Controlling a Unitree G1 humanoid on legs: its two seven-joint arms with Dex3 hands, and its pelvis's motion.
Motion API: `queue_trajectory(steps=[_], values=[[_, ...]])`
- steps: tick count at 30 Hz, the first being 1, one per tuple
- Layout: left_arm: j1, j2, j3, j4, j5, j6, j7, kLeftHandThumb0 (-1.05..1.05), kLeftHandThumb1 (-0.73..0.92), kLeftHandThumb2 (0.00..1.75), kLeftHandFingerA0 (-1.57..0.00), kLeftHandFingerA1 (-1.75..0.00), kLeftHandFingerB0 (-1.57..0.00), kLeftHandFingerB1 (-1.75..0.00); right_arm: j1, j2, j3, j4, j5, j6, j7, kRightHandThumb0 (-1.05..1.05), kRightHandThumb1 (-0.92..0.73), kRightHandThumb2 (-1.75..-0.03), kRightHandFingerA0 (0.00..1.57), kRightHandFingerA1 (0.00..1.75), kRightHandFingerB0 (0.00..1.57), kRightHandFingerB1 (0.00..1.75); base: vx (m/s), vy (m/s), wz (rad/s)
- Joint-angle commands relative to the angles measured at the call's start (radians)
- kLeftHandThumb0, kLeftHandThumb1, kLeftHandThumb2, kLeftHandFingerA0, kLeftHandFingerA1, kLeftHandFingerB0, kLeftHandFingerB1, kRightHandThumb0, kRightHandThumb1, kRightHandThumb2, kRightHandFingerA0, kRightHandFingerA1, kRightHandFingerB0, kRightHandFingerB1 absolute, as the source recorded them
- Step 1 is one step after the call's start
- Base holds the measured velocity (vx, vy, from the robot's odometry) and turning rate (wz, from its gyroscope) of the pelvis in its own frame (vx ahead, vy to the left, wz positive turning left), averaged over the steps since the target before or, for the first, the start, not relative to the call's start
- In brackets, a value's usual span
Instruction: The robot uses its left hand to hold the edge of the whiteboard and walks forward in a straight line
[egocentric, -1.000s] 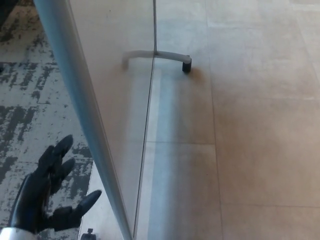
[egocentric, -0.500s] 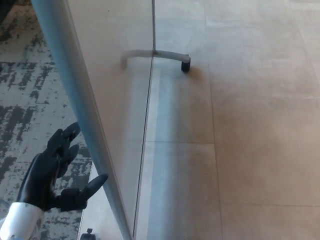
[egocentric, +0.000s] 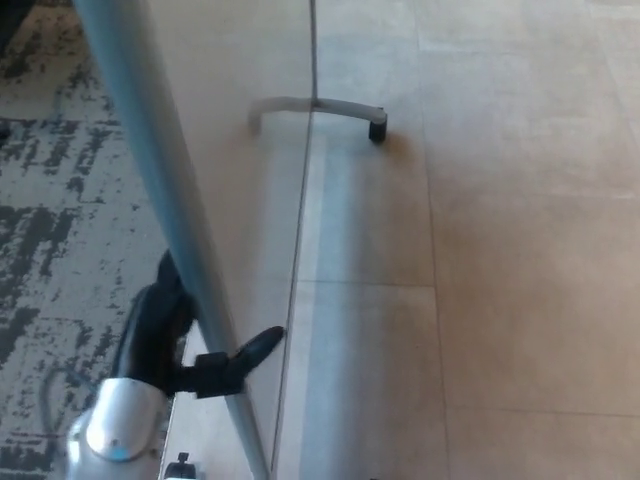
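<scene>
The whiteboard (egocentric: 230, 200) slants from upper left to bottom centre, edged by a grey frame. At lower left, the left hand (egocentric: 170, 335) clasps that edge, thumb across the face, fingers behind.

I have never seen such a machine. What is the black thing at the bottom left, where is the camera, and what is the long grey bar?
There is only one picture of this moment. Its camera sits on the head of a humanoid robot and looks down at the floor. The black thing is the robot's left hand. The grey bar is the metal edge of a standing whiteboard, seen from above. The hand grips this edge: its thumb lies on the board's face, and the rest is behind the edge. Farther away is the board's curved foot with a small black wheel. The floor is patterned carpet on the left and tiles on the right. The right hand is not visible.
</scene>
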Motion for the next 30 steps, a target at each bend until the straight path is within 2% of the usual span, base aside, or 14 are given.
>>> queue_trajectory(steps=[1, 2, 8, 11, 13, 14, 15, 20, 21, 25, 26, 27, 29, 30], values=[[0.02, -0.081, -0.107, -0.054, 0.067, 0.068, 0.072, -0.92, 0.56, 0.93, 0.0, -0.22, 0.0, 0.0, -0.003, -0.015, 0.007, -0.006, -0.01, -0.013, -0.018, -0.37, -0.54, -0.57, 0.43, 0.45, 0.4, 0.34, 0.0, 0.0, 0.0], [0.041, -0.138, -0.174, -0.069, 0.112, 0.091, 0.137, -0.92, 0.56, 0.93, 0.0, -0.22, 0.0, 0.0, -0.006, -0.012, 0.009, -0.007, -0.009, -0.01, -0.011, -0.37, -0.54, -0.57, 0.43, 0.45, 0.4, 0.34, 0.0, 0.0, 0.0], [0.024, -0.214, -0.242, -0.015, 0.271, 0.172, 0.33, -0.96, 0.59, 0.9, 0.0, -0.23, 0.0, 0.0, -0.004, -0.021, 0.021, -0.003, -0.02, -0.021, -0.027, -0.36, -0.53, -0.57, 0.43, 0.46, 0.4, 0.33, 0.0, 0.0, 0.1], [-0.016, -0.265, -0.239, 0.109, 0.379, 0.185, 0.53, -0.92, 0.57, 0.84, 0.0, -0.2, 0.0, 0.0, -0.007, -0.02, 0.021, -0.002, -0.017, -0.015, -0.025, -0.36, -0.53, -0.57, 0.43, 0.45, 0.41, 0.34, 0.0, 0.0, 0.0], [-0.055, -0.279, -0.212, 0.221, 0.408, 0.132, 0.667, -0.86, 0.53, 0.78, 0.0, -0.16, 0.0, 0.0, -0.012, -0.019, 0.021, 0.001, -0.016, -0.014, -0.023, -0.36, -0.53, -0.57, 0.43, 0.46, 0.41, 0.34, 0.0, 0.0, 0.0], [-0.068, -0.272, -0.203, 0.254, 0.419, 0.118, 0.708, -0.65, 0.49, 0.55, 0.0, 0.0, 0.0, 0.0, -0.013, -0.014, 0.02, -0.001, -0.013, -0.015, -0.016, -0.36, -0.53, -0.57, 0.42, 0.45, 0.4, 0.33, 0.0, 0.0, 0.0], [-0.099, -0.253, -0.161, 0.346, 0.4, 0.017, 0.792, -0.47, 0.5, 0.67, 0.0, -0.28, 0.0, -0.03, -0.01, -0.012, 0.024, -0.003, -0.016, -0.03, -0.017, -0.35, -0.54, -0.57, 0.42, 0.45, 0.41, 0.33, 0.0, 0.0, 0.0], [-0.152, -0.211, -0.095, 0.45, 0.357, -0.077, 0.85, -0.46, 0.55, 0.78, 0.0, -0.38, 0.0, -0.1, -0.009, -0.008, 0.024, -0.011, -0.015, -0.056, -0.033, -0.35, -0.54, -0.57, 0.42, 0.44, 0.42, 0.34, 0.0, 0.0, 0.0], [-0.156, -0.204, -0.084, 0.452, 0.35, -0.084, 0.852, -0.39, 0.66, 0.59, 0.0, -0.48, 0.0, -0.25, -0.012, -0.005, 0.026, -0.013, -0.016, -0.057, -0.033, -0.35, -0.55, -0.57, 0.42, 0.45, 0.42, 0.34, 0.0, 0.0, 0.0], [-0.204, -0.187, -0.035, 0.502, 0.322, -0.1, 0.872, -0.33, 0.66, 0.61, -0.01, -0.57, -0.06, -0.33, -0.018, 0.0, 0.027, -0.013, -0.015, -0.057, -0.034, -0.36, -0.56, -0.58, 0.44, 0.41, 0.41, 0.34, 0.0, 0.0, 0.0], [-0.228, -0.178, -0.024, 0.536, 0.32, -0.121, 0.898, -0.24, 0.69, 0.6, -0.08, -0.64, -0.11, -0.43, -0.014, -0.003, 0.023, -0.017, -0.011, -0.069, -0.034, -0.36, -0.56, -0.58, 0.42, 0.44, 0.42, 0.34, 0.0, 0.0, 0.0], [-0.242, -0.178, -0.016, 0.555, 0.31, -0.135, 0.904, -0.03, 0.54, 0.87, -0.12, -0.63, -0.19, -0.44, -0.011, -0.006, 0.025, -0.015, -0.014, -0.076, -0.043, -0.35, -0.55, -0.57, 0.43, 0.44, 0.44, 0.34, 0.0, 0.0, 0.0], [-0.262, -0.179, -0.005, 0.585, 0.294, -0.158, 0.911, -0.03, 0.54, 0.87, -0.12, -0.63, -0.19, -0.44, -0.008, -0.012, 0.028, -0.013, -0.021, -0.085, -0.057, -0.35, -0.55, -0.57, 0.43, 0.44, 0.44, 0.34, 0.0, 0.0, 0.0], [-0.269, -0.182, -0.002, 0.598, 0.288, -0.176, 0.918, 0.01, 0.46, 1.07, -0.17, -0.6, -0.21, -0.56, -0.007, -0.013, 0.028, -0.012, -0.02, -0.084, -0.059, -0.38, -0.56, -0.57, 0.44, 0.44, 0.44, 0.34, 0.0, 0.0, 0.0]])
